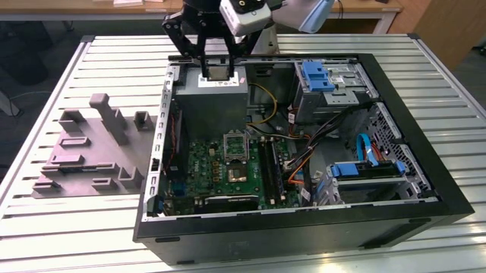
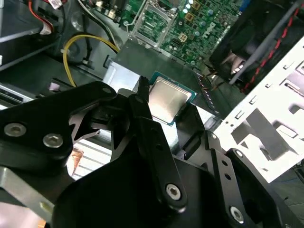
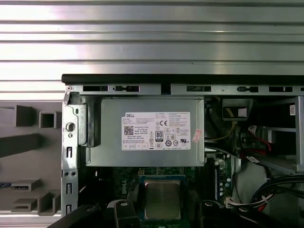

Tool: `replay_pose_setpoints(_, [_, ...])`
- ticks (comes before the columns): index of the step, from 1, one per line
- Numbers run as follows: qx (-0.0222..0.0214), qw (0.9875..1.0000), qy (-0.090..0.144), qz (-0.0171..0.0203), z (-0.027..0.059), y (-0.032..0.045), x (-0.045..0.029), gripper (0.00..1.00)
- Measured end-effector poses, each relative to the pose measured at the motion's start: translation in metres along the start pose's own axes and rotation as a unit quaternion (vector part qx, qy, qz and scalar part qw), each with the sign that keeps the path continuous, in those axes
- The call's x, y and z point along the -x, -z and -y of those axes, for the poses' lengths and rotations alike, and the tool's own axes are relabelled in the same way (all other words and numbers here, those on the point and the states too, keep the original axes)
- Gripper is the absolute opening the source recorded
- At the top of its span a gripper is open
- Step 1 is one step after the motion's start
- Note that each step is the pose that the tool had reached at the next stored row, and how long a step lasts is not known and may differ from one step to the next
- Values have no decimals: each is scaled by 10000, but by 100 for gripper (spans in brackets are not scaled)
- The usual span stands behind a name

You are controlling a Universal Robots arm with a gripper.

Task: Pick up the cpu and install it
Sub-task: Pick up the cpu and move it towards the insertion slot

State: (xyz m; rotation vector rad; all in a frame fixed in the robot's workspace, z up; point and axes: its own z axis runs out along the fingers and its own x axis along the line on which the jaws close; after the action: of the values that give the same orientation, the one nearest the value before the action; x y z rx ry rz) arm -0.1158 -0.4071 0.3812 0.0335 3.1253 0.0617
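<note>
Exterior view: one slatted metal table [image 1: 61,62] carries one open black computer case [image 1: 410,170] and, beside it toward the exterior view's left, one grey moulded tray [image 1: 83,165]. One black tool [image 1: 215,74] hangs over the part of the case nearest the table's far edge. Its two fingers are closed onto one small square cpu [image 1: 215,67], which is held in the air above the grey power supply [image 1: 213,105]. Lower in the case lies one green motherboard [image 1: 220,170] with one metal socket frame [image 1: 235,141], well apart from the cpu. Two blue drive brackets [image 1: 317,77] sit toward the exterior view's right.

Second wrist view: the cpu [image 2: 166,97], silvery top showing, sits clamped between the tool [image 2: 167,101] fingers [image 2: 142,114] at opposite edges. Beyond it are the socket frame [image 2: 154,21] and one yellow cable [image 2: 78,45].

First wrist view: the cpu [image 3: 162,197] is flat between the tool [image 3: 162,210] fingers, just beside the labelled power supply [image 3: 142,156], with the tray [image 3: 28,156] and the table's slats [image 3: 152,38] around the case.
</note>
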Motion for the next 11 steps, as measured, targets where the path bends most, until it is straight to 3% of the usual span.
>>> replay_pose_setpoints(11, [0,10000,-1,0,-5,-6,249,47])
